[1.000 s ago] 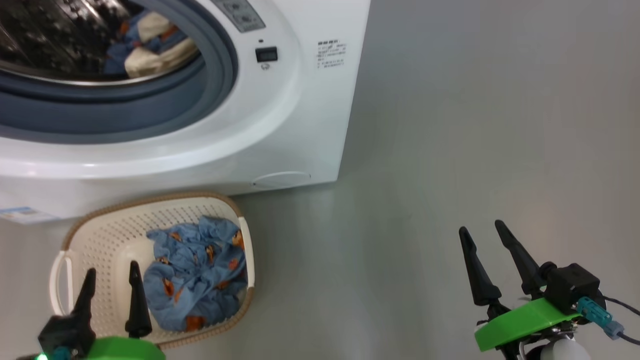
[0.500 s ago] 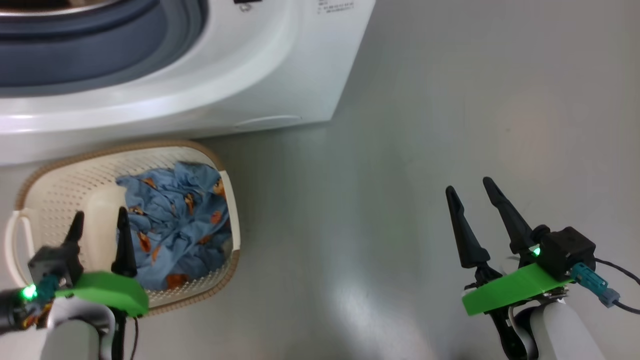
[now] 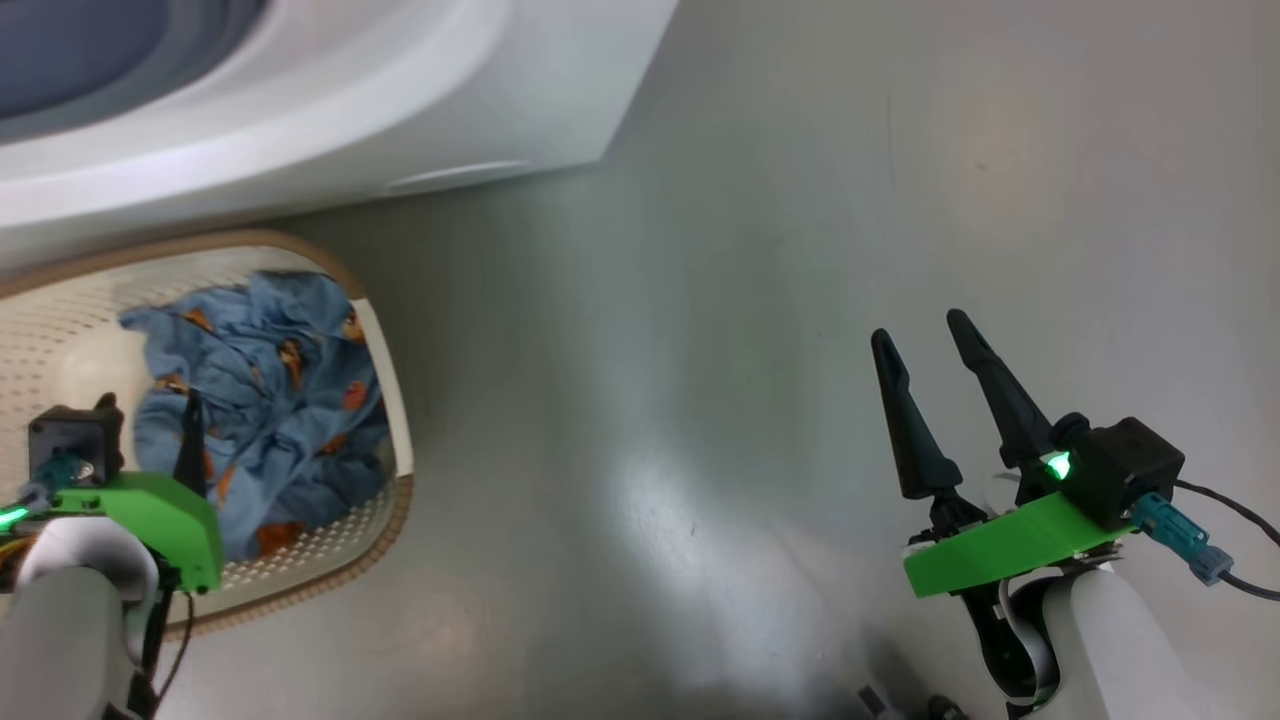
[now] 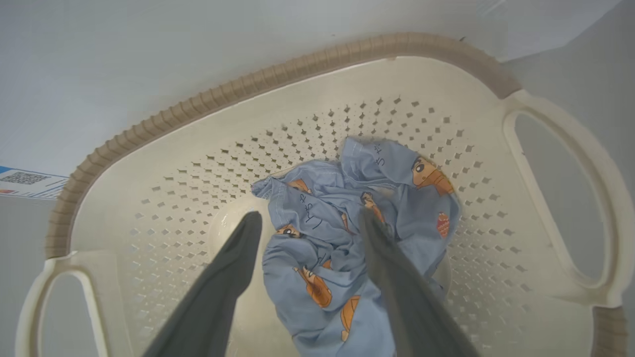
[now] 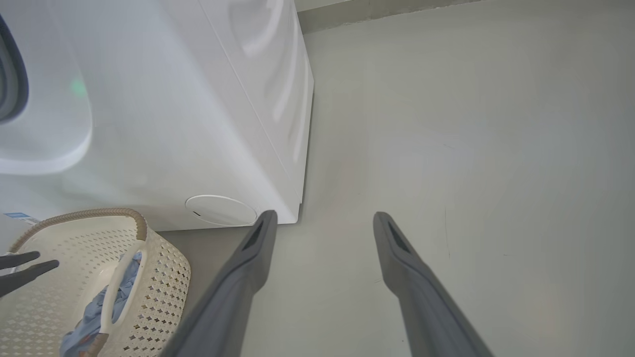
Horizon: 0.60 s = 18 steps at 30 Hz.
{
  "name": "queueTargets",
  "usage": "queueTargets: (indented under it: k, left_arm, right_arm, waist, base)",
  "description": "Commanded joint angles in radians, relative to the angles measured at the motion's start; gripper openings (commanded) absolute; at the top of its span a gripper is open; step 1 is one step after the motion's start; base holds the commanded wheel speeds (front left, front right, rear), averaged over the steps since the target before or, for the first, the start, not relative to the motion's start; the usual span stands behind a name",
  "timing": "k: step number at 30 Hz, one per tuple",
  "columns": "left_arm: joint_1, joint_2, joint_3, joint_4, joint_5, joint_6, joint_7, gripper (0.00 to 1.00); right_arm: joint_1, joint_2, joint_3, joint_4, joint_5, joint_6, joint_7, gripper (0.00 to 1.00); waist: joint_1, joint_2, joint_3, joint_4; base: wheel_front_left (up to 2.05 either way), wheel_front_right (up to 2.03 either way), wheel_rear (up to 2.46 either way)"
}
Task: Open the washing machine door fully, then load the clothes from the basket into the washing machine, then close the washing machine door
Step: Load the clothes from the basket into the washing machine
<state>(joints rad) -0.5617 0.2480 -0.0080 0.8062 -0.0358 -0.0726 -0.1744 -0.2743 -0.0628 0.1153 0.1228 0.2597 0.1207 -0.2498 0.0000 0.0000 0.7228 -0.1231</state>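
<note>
Item 1. Left pincer [image 4: 308,215], two long dark fingers: standing apart and empty, hanging inside the basket's rim above the clothes. Whether the fingers are touching the fabric cannot be told.

Item 2. Light blue fabric clothes with orange-brown cartoon figures [image 4: 397,198]: lying crumpled on the basket's bottom, towards its right handle.

Item 3. Cream-white perforated plastic basket with brown woven-look rim [image 4: 248,84]: sitting on the floor, its far rim lying just beside the machine's front foot.

Item 4. Big white boxy washing machine [image 5: 173,124]: standing on the grey floor [image 3: 700,400], its round white cover [image 5: 221,210] showing at the lower front corner and a small blue label sticker [image 4: 25,181] showing low on its front.

Item 5. Right pincer [image 3: 918,327]: fingers spreading apart, holding nothing, hovering over bare floor well apart from the basket.
</note>
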Motion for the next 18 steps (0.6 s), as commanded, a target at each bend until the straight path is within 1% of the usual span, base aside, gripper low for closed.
queueTargets:
  k: [1, 6, 12, 18]
  left_arm:
    - [0.004, 0.043, 0.022, -0.005, 0.013, -0.001, 0.001, 1.0]
    - [-0.019, 0.057, 0.007, 0.038, 0.017, -0.003, 0.03, 1.0]
    - [-0.042, 0.089, -0.045, 0.075, 0.029, -0.036, 0.087, 1.0]
    - [-0.07, 0.154, -0.136, 0.071, 0.038, -0.056, 0.145, 1.0]
  right_arm:
    - [0.011, 0.007, 0.025, -0.022, 0.014, 0.01, -0.012, 1.0]
    - [-0.002, 0.01, 0.03, -0.025, 0.02, 0.01, -0.012, 1.0]
    - [-0.015, 0.012, 0.042, -0.023, 0.037, 0.01, -0.012, 1.0]
    - [-0.025, 0.012, 0.057, -0.022, 0.065, 0.01, -0.012, 1.0]
  waist:
    - [0.0, 0.0, 0.029, -0.023]
    - [0.0, 0.0, 0.056, -0.035]
    - [0.0, 0.0, 0.082, -0.046]
    - [0.0, 0.0, 0.102, -0.057]
  base:
    - [0.0, 0.0, 0.0]
    - [0.0, 0.0, 0.0]
    - [0.0, 0.0, 0.0]
    - [0.0, 0.0, 0.0]
